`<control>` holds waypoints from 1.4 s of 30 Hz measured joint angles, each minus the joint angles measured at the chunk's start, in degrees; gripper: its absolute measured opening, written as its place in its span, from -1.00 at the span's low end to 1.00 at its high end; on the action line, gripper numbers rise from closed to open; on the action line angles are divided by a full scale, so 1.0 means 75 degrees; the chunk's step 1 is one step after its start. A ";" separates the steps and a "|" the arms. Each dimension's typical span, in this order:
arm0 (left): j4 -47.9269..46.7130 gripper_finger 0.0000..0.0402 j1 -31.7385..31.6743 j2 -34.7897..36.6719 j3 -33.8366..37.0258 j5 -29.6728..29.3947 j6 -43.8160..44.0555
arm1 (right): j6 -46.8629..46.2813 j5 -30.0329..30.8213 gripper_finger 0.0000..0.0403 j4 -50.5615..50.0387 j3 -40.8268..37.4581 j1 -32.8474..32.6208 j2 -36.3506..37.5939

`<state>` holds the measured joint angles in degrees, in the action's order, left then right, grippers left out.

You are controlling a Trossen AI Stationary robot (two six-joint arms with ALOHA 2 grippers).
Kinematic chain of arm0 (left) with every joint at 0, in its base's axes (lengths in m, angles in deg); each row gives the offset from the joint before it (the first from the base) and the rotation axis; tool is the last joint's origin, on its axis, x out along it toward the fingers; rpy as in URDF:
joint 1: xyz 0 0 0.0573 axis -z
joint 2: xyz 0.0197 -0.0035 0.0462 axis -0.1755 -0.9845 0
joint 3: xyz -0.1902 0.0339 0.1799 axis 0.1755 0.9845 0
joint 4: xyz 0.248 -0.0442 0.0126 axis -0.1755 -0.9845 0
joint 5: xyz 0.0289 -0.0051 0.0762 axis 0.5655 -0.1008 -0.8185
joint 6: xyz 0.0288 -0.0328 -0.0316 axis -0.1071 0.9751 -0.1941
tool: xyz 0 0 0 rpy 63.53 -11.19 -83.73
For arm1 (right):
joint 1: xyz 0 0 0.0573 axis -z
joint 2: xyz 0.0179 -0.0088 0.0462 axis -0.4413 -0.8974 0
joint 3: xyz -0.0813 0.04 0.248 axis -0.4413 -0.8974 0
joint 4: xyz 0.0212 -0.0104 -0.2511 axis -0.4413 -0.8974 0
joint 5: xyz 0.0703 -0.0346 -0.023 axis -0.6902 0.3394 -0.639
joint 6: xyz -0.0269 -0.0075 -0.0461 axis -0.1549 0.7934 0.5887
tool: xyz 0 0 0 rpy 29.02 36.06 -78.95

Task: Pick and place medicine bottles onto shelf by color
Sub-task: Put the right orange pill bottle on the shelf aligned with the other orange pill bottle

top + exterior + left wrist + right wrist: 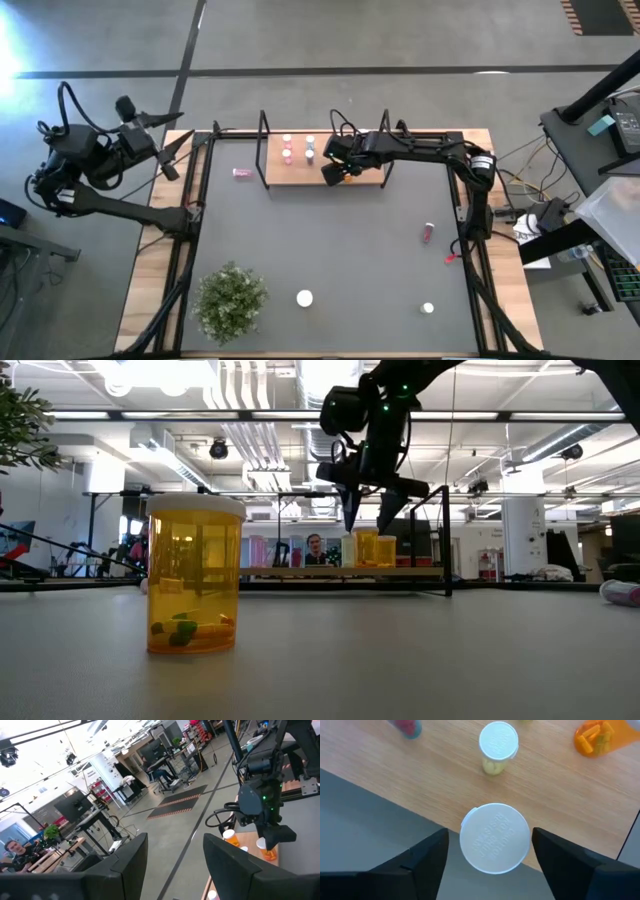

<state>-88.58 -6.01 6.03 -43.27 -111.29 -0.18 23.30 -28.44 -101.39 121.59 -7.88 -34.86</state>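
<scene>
The wooden shelf [300,172] stands at the table's far side, with pink bottles [288,150] and others [498,744] upright on it. My right gripper [335,172] hovers open over the shelf's near edge, pointing steeply down. Its fingers [427,857] stand on either side of a white-capped bottle [494,837], just above it, and the cap hides the bottle's body. In the low view its fingertips [368,520] end just above the orange bottles [367,548] on the shelf. My left gripper [175,865] waits open and level, off the table's far left corner [165,140].
Loose bottles lie on the dark mat: a pink one [241,173] left of the shelf, a reddish one [429,232] at the right, and two white-capped ones [304,297] [427,308] near the front. One orange bottle [194,575] stands close to the low camera. A potted plant [230,298] is at the front left.
</scene>
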 joint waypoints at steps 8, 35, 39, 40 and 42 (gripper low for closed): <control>-0.0059 -0.12 -0.0003 0.0033 0.0000 0.0000 -0.0017 | -0.0112 -0.0001 0.15 -0.0004 0.0000 0.0000 0.0000; -0.0045 -0.12 -0.0003 0.0486 0.0000 -0.0003 -0.0003 | 0.1069 0.0041 0.04 -0.0746 0.0286 0.0617 0.0058; -0.0043 -0.12 -0.0003 0.0481 0.0000 0.0000 0.0000 | 0.1565 0.0043 0.04 -0.0912 0.0271 0.0735 0.0058; -0.0043 -0.12 -0.0003 0.0472 0.0000 -0.0003 0.0000 | 0.1791 0.0041 0.04 -0.0910 0.0271 0.0752 0.0058; -0.0043 -0.12 -0.0003 0.0469 0.0000 -0.0001 0.0000 | 0.2228 0.0045 0.04 -0.0902 0.0271 0.0758 0.0058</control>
<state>-88.91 -6.03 9.54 -43.27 -111.30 -0.18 40.00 -28.10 -108.15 123.62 -2.20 -34.42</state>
